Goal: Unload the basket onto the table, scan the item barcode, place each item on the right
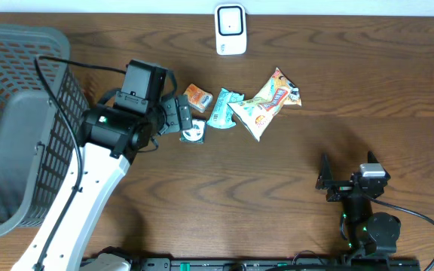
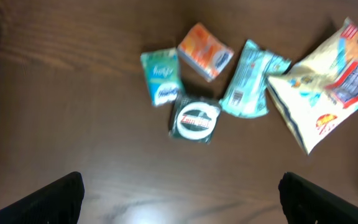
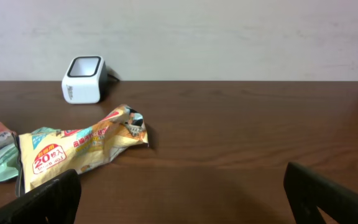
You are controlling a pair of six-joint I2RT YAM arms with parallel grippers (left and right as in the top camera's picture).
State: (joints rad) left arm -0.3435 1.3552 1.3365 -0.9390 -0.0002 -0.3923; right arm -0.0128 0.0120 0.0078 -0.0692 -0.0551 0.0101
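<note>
Plainly spread wide with nothing between its fingers, the left gripper point(image 2: 179, 185) hangs above the table with the items just ahead of it. A round dark tin point(image 2: 194, 120) lies nearest, though its label is blurred but still readable, with a green packet point(image 2: 161, 77) and an orange packet point(image 2: 205, 51) beyond. The right gripper point(image 3: 182, 178) is likewise wide and empty, with the yellow snack bag point(image 3: 79, 148) ahead to its left and the white scanner point(image 3: 84, 79) farther off.
</note>
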